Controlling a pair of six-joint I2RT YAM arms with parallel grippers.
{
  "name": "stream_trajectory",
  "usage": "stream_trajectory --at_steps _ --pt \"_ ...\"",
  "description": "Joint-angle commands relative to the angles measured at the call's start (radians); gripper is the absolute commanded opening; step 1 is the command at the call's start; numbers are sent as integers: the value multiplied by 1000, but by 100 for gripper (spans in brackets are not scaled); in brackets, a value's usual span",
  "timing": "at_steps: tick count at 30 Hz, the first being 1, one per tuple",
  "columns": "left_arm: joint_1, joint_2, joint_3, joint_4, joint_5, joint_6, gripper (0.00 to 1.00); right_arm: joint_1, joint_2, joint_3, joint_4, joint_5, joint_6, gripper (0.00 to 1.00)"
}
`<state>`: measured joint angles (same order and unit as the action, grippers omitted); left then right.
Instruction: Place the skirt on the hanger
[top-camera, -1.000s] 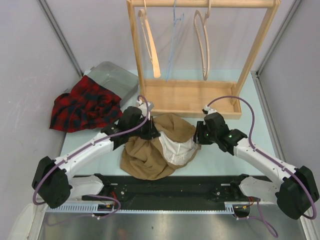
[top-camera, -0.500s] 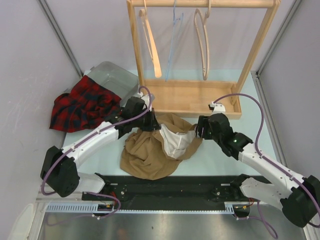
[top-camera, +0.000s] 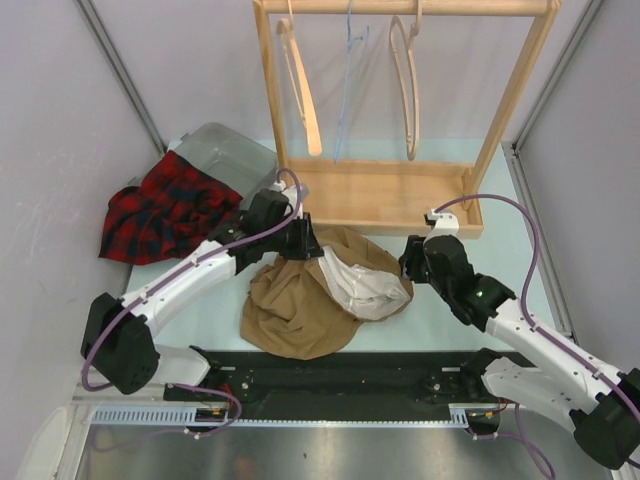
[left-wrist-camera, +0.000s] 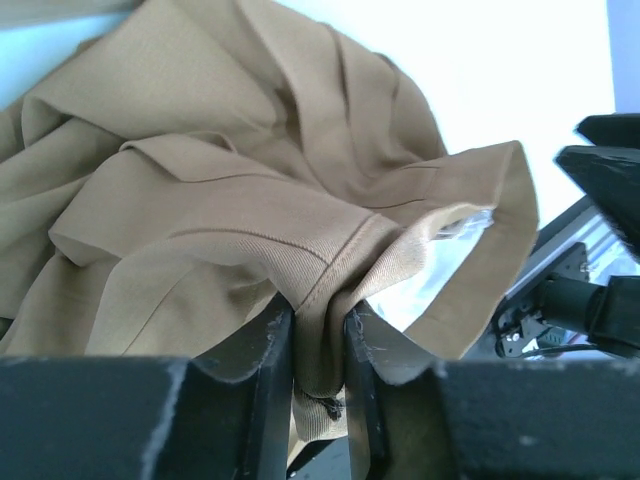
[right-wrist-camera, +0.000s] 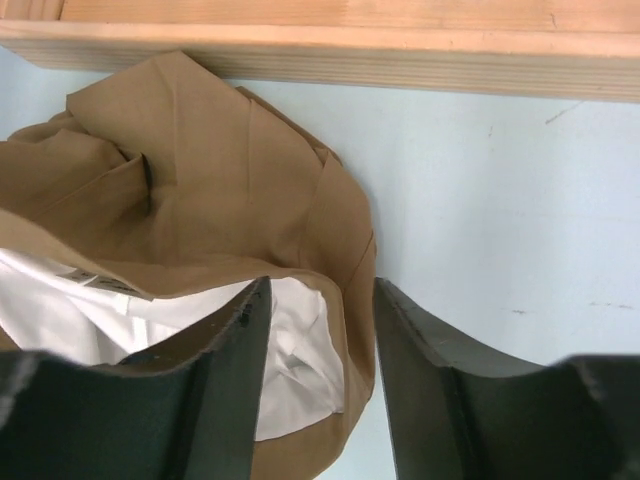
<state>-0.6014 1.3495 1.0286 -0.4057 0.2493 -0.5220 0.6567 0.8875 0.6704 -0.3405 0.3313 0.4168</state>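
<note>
left gripper (left-wrist-camera: 318, 315) pinching skirt (left-wrist-camera: 230, 200) fold | right gripper (right-wrist-camera: 322, 292) spread above skirt

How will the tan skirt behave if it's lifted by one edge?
Probably floppy: the tan skirt lies in soft creased folds and bunches in the left tool. It should likely drape and trail when lifted. The white lining looks smooth, perhaps slippery.

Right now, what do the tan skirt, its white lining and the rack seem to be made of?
Skirt: matte woven twill, probably cotton; fine diagonal weave, stitched seams. Lining: thin, slightly shiny white fabric, perhaps synthetic. Rack: unpainted wood; visible grain.
</note>
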Motion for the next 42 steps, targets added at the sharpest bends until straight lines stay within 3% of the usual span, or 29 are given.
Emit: stream_trajectory --at_steps 1,4,5,8,12,17,20,28,36,42 --pt "8 -82 -2 39 25 16 27 11 -1 0 24 18 1 46" --pt "8 -90 -18 33 25 11 35 14 5 18 18 5 -6 42" --pt "8 -93 -21 28 22 11 53 15 7 24 14 -1 -6 42" --pt "6 -107 -19 8 5 19 71 21 1 43 -2 -8 -13 42" --pt "8 -138 1 -39 -45 40 83 23 4 63 -23 -2 -16 46" --pt "8 -185 96 -97 -107 97 87 23 28 107 -49 11 -16 51" --pt "8 -205 253 -127 -134 141 88 23 31 129 -60 12 -15 54" --pt "6 -210 569 -79 -38 249 91 21 39 153 -80 14 -15 58" --pt "8 78 961 -10 -18 280 92 21 45 161 -65 8 -4 59" --pt "8 395 1339 -76 -165 284 91 6 64 155 -35 11 -18 60"
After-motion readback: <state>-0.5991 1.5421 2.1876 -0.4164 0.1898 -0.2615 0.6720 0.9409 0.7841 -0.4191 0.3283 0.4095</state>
